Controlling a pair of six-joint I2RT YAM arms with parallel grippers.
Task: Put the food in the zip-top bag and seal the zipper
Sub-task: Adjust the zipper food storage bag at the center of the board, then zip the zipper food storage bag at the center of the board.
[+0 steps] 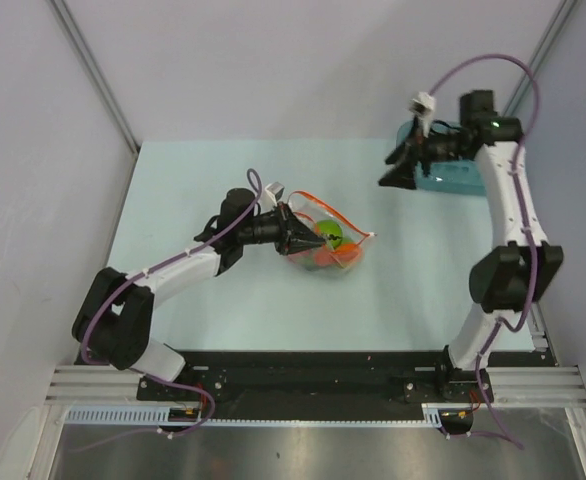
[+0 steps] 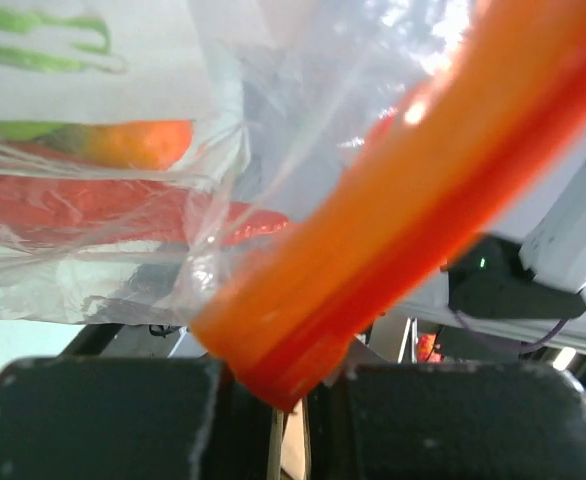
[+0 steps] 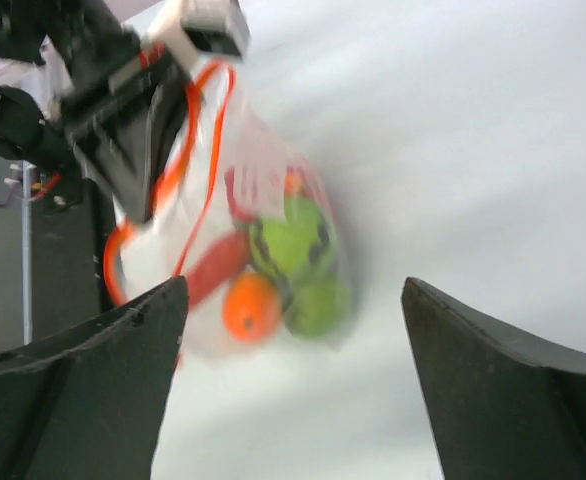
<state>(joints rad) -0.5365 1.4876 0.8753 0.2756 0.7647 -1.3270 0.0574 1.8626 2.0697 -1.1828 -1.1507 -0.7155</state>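
The clear zip-top bag (image 1: 325,240) lies near the table's middle with the food (image 1: 328,243) inside. Through the plastic show green balls (image 3: 293,245), an orange piece (image 3: 251,305) and a red piece (image 3: 213,268). The red-orange zipper (image 1: 323,203) bows open in a loop along the bag's mouth. My left gripper (image 1: 298,240) is at the bag's left end. In the left wrist view the zipper (image 2: 413,200) runs down into the narrow gap of the left gripper (image 2: 283,400), which is shut on its end. My right gripper (image 1: 398,170) hangs open and empty, up and to the right of the bag; the right gripper (image 3: 293,380) looks back at the bag.
A translucent teal tray (image 1: 458,180) stands at the back right, just behind the right gripper. Pale walls close the table at the left, back and right. A black rail (image 1: 303,365) with the arm bases runs along the near edge.
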